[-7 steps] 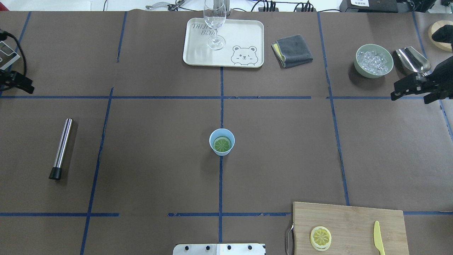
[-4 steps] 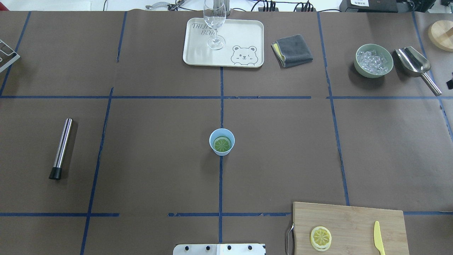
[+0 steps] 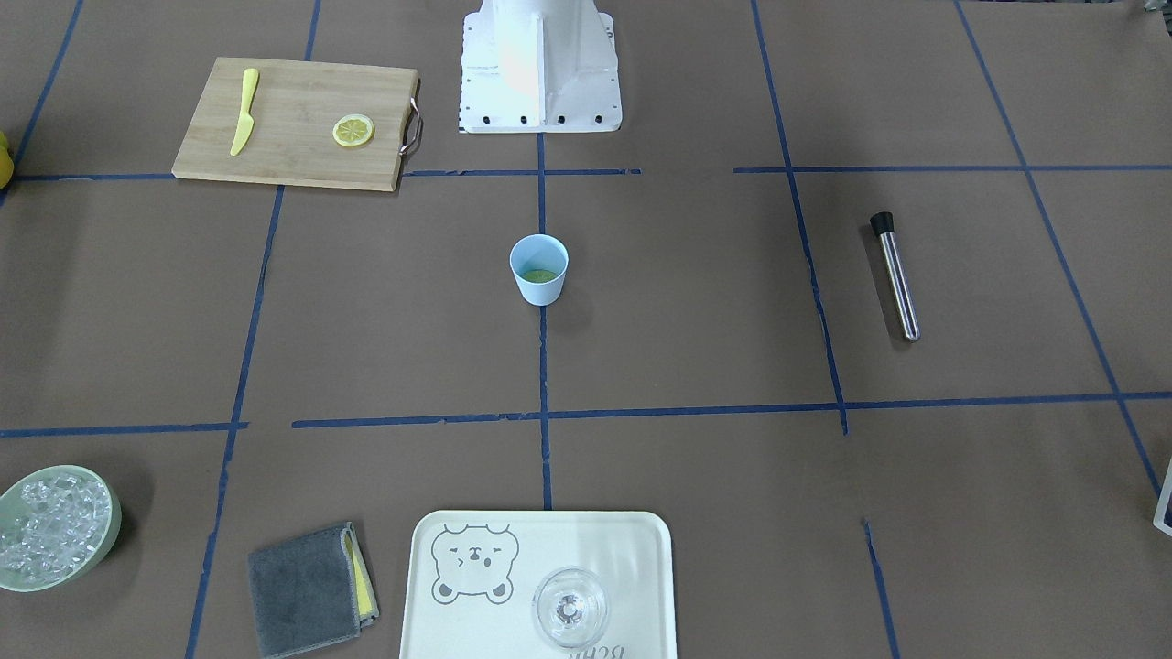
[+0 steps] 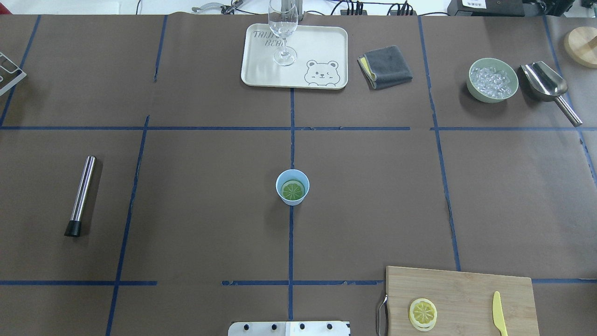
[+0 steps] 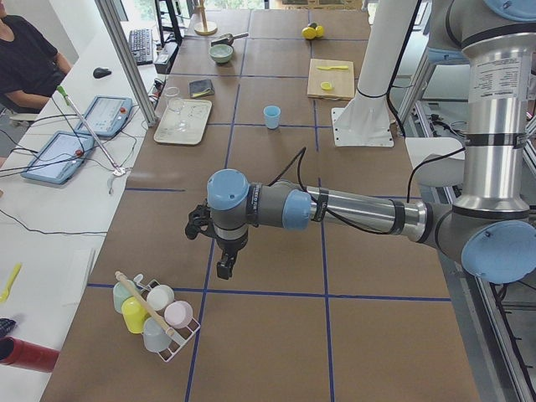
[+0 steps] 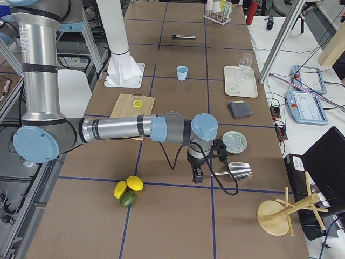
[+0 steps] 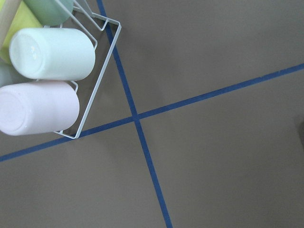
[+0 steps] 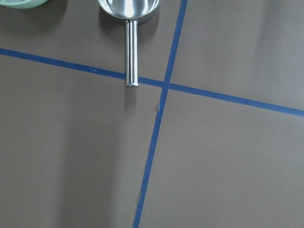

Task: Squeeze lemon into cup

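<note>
The cup (image 4: 292,173) is standing mid-table, both arms hanging far off.
Far left of the cup, the left gripper (image 5: 224,266) is hanging beside a mug rack (image 5: 159,314); whether its fingers are wide or narrow cannot be told. A greenish slice (image 4: 293,190) is lying inside the cup. The lemon (image 4: 423,312) is lying on the cutting board (image 4: 466,289), well right of the cup. Far right of the cup, the right gripper (image 6: 196,175) is pointing down near the scoop (image 6: 240,171), its fingers equally unreadable.

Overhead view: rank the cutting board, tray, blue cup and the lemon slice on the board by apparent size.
1. cutting board, though it lies nearest the camera
2. tray
3. blue cup and lemon slice look nearly alike; the slice sits nearer, so unranked
</note>
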`<action>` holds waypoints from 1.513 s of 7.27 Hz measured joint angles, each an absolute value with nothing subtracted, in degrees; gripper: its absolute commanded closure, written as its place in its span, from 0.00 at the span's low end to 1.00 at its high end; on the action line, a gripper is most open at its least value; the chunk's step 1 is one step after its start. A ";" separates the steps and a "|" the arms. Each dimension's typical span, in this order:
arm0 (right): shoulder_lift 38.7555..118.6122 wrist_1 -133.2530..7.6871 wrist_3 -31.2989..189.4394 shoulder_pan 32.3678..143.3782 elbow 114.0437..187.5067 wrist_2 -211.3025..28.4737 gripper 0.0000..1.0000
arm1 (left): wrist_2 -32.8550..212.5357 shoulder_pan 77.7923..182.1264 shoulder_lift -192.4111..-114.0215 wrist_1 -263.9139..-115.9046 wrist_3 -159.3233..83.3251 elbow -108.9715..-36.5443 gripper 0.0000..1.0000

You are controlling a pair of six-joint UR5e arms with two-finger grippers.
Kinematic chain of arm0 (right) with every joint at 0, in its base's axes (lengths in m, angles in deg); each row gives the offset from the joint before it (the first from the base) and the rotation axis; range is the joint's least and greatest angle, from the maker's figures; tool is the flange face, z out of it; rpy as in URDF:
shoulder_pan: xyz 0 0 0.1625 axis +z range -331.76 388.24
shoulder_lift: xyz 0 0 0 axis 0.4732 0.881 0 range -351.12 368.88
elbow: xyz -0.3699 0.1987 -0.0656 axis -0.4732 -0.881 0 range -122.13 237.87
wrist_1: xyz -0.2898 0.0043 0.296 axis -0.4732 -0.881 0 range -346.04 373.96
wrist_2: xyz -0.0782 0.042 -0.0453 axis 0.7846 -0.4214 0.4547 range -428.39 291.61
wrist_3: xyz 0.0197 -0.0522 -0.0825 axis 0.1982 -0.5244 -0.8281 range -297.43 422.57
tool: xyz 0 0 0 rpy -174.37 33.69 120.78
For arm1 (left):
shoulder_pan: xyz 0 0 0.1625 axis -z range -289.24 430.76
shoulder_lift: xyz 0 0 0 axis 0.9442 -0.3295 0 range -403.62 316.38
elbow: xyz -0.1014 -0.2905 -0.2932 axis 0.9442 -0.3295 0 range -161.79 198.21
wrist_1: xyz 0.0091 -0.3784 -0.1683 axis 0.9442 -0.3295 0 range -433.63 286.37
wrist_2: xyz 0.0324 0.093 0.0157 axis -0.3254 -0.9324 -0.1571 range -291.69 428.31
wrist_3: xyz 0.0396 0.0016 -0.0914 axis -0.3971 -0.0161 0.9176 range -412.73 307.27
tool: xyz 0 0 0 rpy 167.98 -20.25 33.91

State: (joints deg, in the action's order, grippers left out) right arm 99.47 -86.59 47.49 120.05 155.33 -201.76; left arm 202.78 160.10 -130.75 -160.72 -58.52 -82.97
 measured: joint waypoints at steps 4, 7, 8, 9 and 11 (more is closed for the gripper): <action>99.96 -87.44 46.43 120.52 154.98 -206.16 0.00 | 204.52 157.19 -130.63 -161.91 -50.27 -82.92 0.00; 100.60 -87.38 46.64 120.53 155.04 -206.24 0.00 | 204.75 156.94 -131.29 -161.55 -50.32 -83.32 0.00; 100.71 -87.42 46.65 120.53 155.15 -206.25 0.00 | 204.83 156.87 -132.03 -161.48 -50.34 -83.34 0.00; 100.86 -87.48 46.48 120.53 155.21 -206.18 0.00 | 204.79 156.78 -132.45 -161.45 -50.35 -83.31 0.00; 100.60 -87.38 45.86 120.48 155.27 -205.86 0.00 | 204.75 156.60 -132.16 -161.81 -50.41 -83.83 0.00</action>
